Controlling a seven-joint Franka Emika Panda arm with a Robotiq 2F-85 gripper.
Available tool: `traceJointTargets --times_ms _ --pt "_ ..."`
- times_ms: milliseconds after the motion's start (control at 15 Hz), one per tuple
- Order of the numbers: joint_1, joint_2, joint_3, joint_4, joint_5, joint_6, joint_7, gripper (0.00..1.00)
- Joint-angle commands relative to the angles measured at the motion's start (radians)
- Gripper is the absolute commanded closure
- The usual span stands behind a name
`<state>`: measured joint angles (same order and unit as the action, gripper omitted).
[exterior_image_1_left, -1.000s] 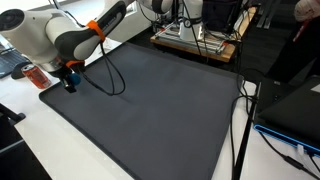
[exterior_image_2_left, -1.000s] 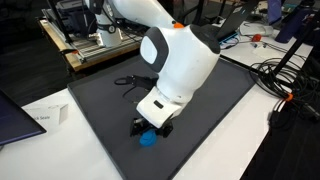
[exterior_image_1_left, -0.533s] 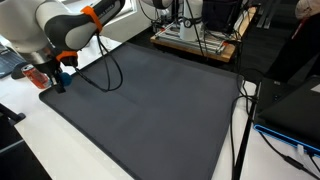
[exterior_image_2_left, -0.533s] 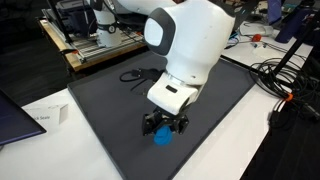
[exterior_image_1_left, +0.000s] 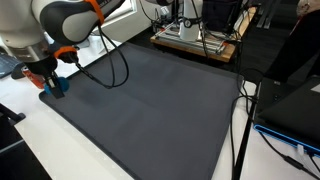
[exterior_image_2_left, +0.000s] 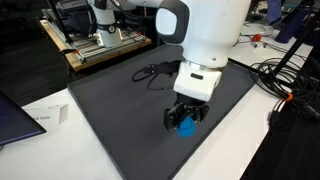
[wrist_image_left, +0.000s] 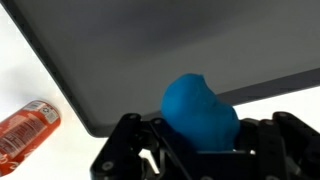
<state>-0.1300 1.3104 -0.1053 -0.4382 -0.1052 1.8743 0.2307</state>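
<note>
Carrying the blue lump (wrist_image_left: 200, 110) calls for a gentle, even squeeze, since it looks soft. The end effector (exterior_image_2_left: 183, 120) is closed on it, just above the dark mat (exterior_image_2_left: 110, 105) near the mat's edge. An orange can (wrist_image_left: 28, 128) lies on the desk (wrist_image_left: 20, 60) just off the mat; best steer wide of it.

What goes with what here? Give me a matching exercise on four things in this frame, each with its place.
Things:
1. blue lump
2. orange can
3. black cable
4. dark mat

Places:
A. lies on the white table, beside the mat
B. covers most of the tabletop
C. sits between the fingers of the end effector
D. loops over the mat

Pairs: 1-C, 2-A, 3-D, 4-B
</note>
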Motion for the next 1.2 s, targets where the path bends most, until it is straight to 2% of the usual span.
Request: traceJointTargets --times_ms 0,333,400,600,733,867,1133 --pt "0.001 -0.011 0.008 -0.014 0.032 0.020 -0.007 1.00" --pt "-0.005 -0.018 0.036 -0.015 0.064 0.044 -0.007 1.00" --pt "0.016 -0.020 -0.003 -0.026 0.026 0.014 0.021 1.00" --pt "0.055 -0.021 -0.050 -0.050 -0.030 -0.110 -0.012 1.00" --pt "0.067 0.039 -0.035 0.042 -0.030 -0.213 -0.082 1.00" --pt "0.087 0.015 -0.021 -0.009 -0.022 -0.240 -0.127 1.00" --pt "0.101 0.010 0.017 -0.005 0.003 -0.308 -0.219 1.00"
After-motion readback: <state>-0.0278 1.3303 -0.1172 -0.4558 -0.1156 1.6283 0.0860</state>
